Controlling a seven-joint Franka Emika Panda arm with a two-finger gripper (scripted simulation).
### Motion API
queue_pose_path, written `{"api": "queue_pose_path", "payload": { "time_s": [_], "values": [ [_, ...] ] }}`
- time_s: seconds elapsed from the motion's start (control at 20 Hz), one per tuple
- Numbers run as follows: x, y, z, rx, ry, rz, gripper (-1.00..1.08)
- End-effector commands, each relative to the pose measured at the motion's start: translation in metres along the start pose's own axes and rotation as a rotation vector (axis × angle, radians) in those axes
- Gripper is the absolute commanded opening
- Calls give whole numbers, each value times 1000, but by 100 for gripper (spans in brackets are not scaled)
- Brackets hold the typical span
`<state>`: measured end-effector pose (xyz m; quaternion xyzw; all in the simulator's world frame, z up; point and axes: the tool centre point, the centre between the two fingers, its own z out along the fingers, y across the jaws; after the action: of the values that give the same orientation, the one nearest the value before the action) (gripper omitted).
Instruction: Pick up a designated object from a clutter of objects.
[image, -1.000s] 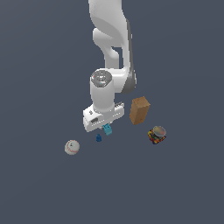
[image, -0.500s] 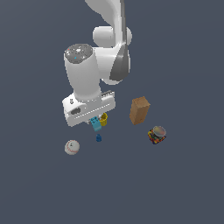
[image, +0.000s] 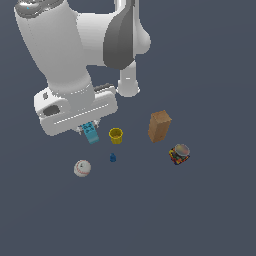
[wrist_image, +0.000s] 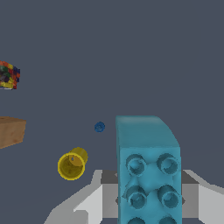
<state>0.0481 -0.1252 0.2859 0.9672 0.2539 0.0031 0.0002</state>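
Hand (image: 89, 131) gripping cyan brick (wrist_image: 148, 168), studs showing, no readable writing

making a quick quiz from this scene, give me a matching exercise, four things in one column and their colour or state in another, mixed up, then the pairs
Things:
1. toy brick
2. cup
3. baseball
4. box

Colour or state:
A. brown, standing upright
B. cyan, held between the fingers, off the surface
C. white, lying alone nearest the exterior view's left
D. yellow, open top facing up

Pairs: 1-B, 2-D, 3-C, 4-A
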Motion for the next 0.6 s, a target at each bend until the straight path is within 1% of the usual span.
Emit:
{"api": "queue_pose_path", "payload": {
  "time_s": [0.0, 0.55],
  "values": [
    [1, 12, -21, 0, -1, -1, -100],
    [5, 56, -91, 1, -4, -1, -100]
  ]
}}
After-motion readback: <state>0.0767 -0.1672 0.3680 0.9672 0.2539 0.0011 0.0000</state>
